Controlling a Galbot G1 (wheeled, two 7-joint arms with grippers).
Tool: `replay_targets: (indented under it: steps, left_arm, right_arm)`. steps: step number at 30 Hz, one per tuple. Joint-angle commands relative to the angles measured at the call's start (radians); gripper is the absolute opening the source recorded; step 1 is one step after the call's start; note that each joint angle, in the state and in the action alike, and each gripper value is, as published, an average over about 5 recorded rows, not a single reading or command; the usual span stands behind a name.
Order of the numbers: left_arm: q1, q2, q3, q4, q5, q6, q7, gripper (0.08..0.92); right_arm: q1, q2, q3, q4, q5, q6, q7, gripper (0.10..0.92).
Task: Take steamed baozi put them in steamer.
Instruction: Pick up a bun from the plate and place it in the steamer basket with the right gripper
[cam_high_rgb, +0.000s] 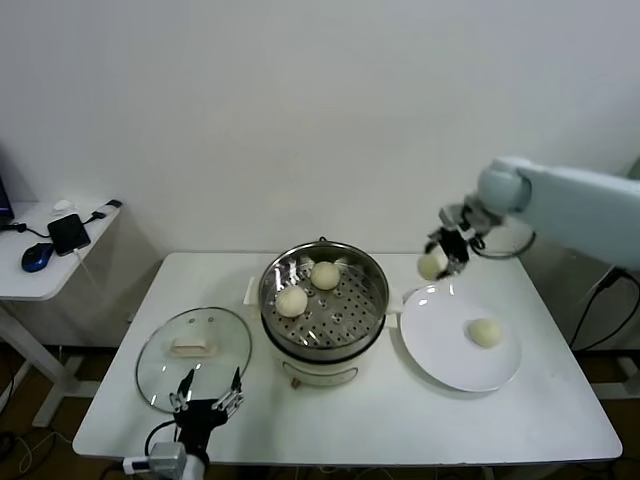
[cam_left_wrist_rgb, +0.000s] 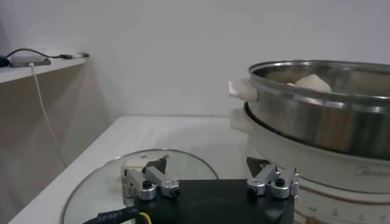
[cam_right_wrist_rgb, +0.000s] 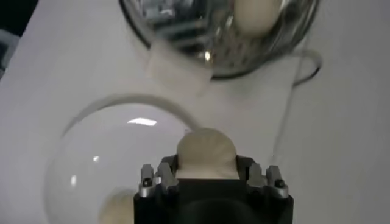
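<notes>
The steamer (cam_high_rgb: 324, 300) stands at the middle of the white table (cam_high_rgb: 500, 415), toward its rear edge, a steel pot on a cream base. On its perforated tray lie 2 steamed baozi: one (cam_high_rgb: 324, 275) toward the back, the other (cam_high_rgb: 291, 301) toward the left front. To the right, near the table's right edge, the white plate (cam_high_rgb: 440, 340) holds 1 bun (cam_high_rgb: 485, 332) on its right half. The buns are round, so no long axis or facing can be told.

The right gripper (cam_high_rgb: 440, 258) hangs in the air above the plate's rear rim, between plate and steamer, its fingers closed around a 4th bun (cam_high_rgb: 432, 265); in the right wrist view that bun (cam_right_wrist_rgb: 206, 152) sits clamped between the 2 fingertips.

The glass lid (cam_high_rgb: 193, 355) lies flat near the table's front-left corner. The left gripper (cam_high_rgb: 208, 395) waits low at the front edge, just over the lid's near rim, jaws spread wide and holding nothing.
</notes>
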Motion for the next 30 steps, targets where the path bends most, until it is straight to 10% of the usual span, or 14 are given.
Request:
replay_targets:
  steps: [1, 30]
  left_arm:
    - [0.0, 0.001, 0.0, 0.001, 0.0, 0.0, 0.0, 0.823]
    - [0.033, -0.002, -0.01, -0.039, 0.001, -0.005, -0.004, 0.823]
  right_arm:
    - [0.225, 0.232, 0.029, 0.153, -0.012, 0.31, -0.09, 0.636]
    - [-0.199, 0.401, -0.043, 0.06, -0.271, 0.333, 0.083, 0.637]
